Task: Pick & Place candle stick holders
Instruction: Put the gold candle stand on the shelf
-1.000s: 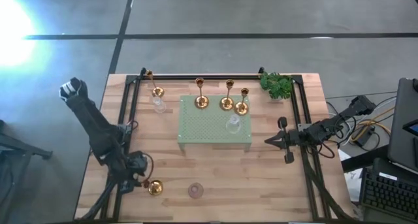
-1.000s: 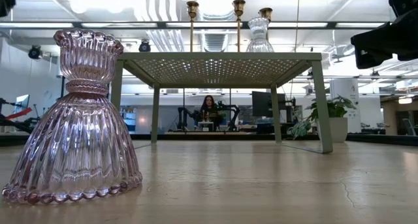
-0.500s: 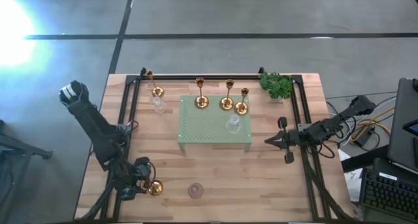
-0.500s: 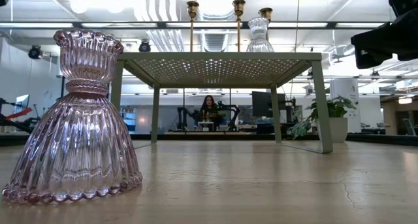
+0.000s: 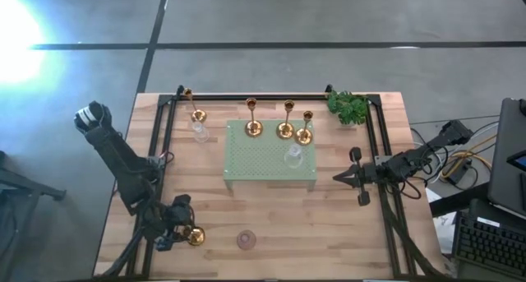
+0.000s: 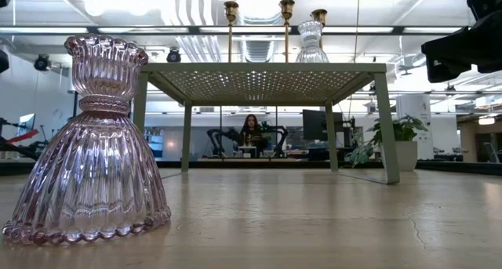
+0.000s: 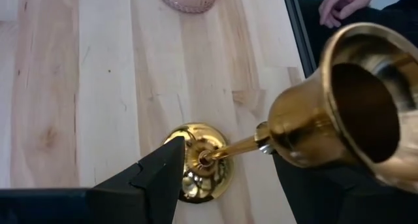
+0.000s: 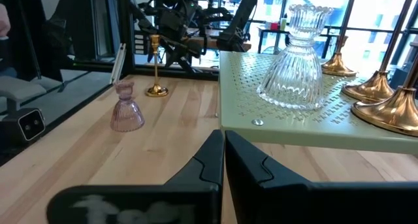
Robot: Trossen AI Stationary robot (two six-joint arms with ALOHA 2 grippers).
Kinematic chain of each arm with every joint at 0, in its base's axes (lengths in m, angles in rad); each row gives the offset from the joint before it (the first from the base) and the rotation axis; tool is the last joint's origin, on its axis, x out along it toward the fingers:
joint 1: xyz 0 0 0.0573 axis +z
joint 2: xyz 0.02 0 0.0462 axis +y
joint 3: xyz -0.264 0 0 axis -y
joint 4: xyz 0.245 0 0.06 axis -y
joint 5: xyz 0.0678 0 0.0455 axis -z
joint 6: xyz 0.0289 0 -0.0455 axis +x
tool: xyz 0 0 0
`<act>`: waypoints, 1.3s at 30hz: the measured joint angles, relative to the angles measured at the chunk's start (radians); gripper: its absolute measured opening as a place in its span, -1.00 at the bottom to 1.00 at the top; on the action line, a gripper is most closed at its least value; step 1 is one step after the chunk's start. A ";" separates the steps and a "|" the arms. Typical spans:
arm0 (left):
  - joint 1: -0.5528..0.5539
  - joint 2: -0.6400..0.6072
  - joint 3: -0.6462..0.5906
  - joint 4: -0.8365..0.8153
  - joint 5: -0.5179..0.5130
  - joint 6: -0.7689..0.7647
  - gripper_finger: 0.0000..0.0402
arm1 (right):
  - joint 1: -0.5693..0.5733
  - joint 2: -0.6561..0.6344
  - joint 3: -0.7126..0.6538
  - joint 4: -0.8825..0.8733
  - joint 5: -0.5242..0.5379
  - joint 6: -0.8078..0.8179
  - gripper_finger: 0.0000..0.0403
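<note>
A gold-brass candle stick holder [image 5: 195,236] stands upright on its round base [image 7: 199,162] near the table's near left corner. My left gripper [image 5: 182,227] is open, moving level. One finger [image 7: 153,178] stands beside the base and the other on the far side of the stem [image 7: 238,147], below the cup [image 7: 353,119]. A pinkish glass holder [image 5: 246,240] stands just to the right. My right gripper [image 5: 340,177] is shut and empty, right of the pale green tray [image 5: 267,163]. The tray carries three gold holders and a clear glass one [image 5: 293,156].
One more gold holder [image 5: 198,116] and a clear glass one [image 5: 200,133] stand on the table left of the tray. A green sprig [image 5: 348,107] stands at the far right. A black rail frame [image 5: 263,95] runs along the table's edges. A person's hand [image 7: 345,2] shows beyond the table edge.
My left gripper has gone right and a little toward the table's near edge. It has closed in on the gold holder at the near left until its fingers stand on either side of the stem. The holder has stayed where it was.
</note>
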State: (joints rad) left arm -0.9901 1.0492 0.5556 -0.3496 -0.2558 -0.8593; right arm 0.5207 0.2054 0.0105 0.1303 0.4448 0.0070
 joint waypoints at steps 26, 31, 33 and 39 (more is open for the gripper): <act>0.000 -0.001 -0.005 0.012 -0.158 0.125 -0.91 | 0.000 0.000 0.000 0.000 0.000 0.000 -0.96; 0.000 -0.002 -0.005 0.065 -0.202 0.168 -0.91 | 0.000 0.000 0.000 0.000 0.000 0.000 -0.96; 0.000 -0.005 -0.005 0.071 -0.223 0.181 -0.91 | 0.000 0.000 0.000 0.000 0.000 0.000 -0.96; 0.004 -0.027 -0.005 0.062 -0.308 0.192 -0.91 | 0.000 0.000 0.000 0.000 0.000 0.000 -0.96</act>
State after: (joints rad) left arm -0.9856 1.0220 0.5510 -0.2878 -0.5634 -0.6672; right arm 0.5207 0.2058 0.0105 0.1303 0.4448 0.0069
